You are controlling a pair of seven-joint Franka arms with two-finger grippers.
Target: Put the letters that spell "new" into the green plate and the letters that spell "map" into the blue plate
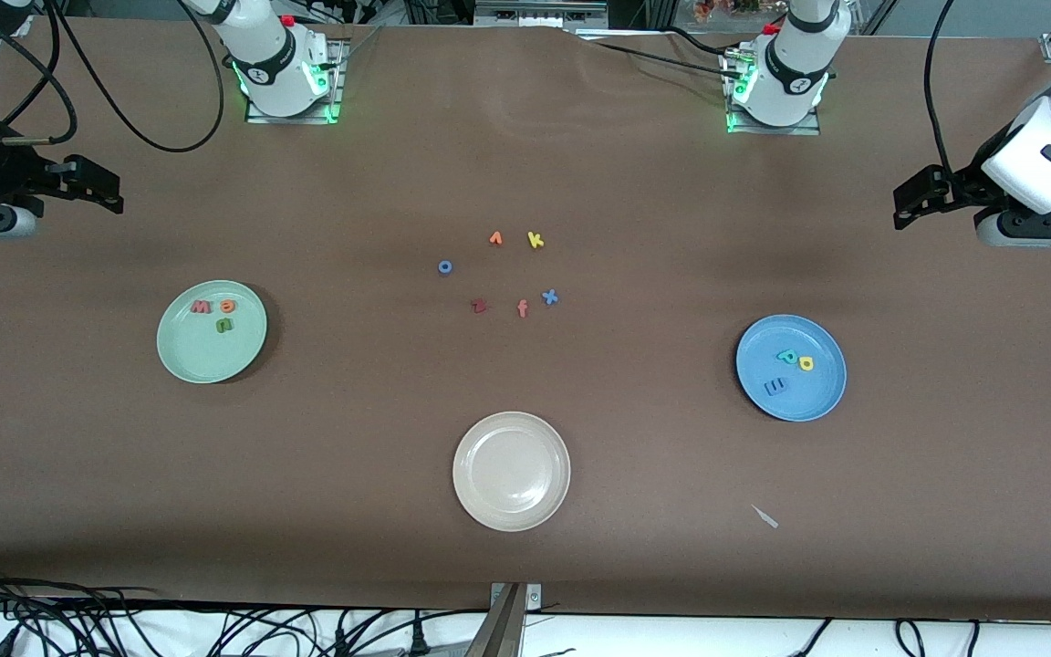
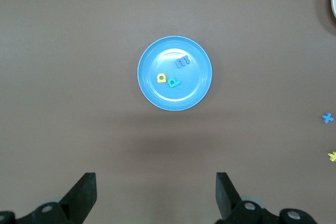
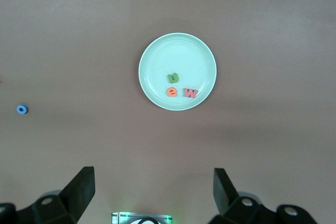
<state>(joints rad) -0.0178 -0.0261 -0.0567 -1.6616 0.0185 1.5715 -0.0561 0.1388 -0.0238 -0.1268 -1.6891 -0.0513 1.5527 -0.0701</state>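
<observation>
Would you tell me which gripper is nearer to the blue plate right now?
Left. The left gripper, open, hangs above the table at its own end, up from the blue plate. The right gripper, open, is at the other end, near the green plate.

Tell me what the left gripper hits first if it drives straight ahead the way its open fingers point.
Probably the bare brown tabletop, short of the round blue plate. The left gripper hangs open above the table at the left arm's end, nothing between its fingers. How steeply it points is unclear, so the plate holding three foam letters could come first.
</observation>
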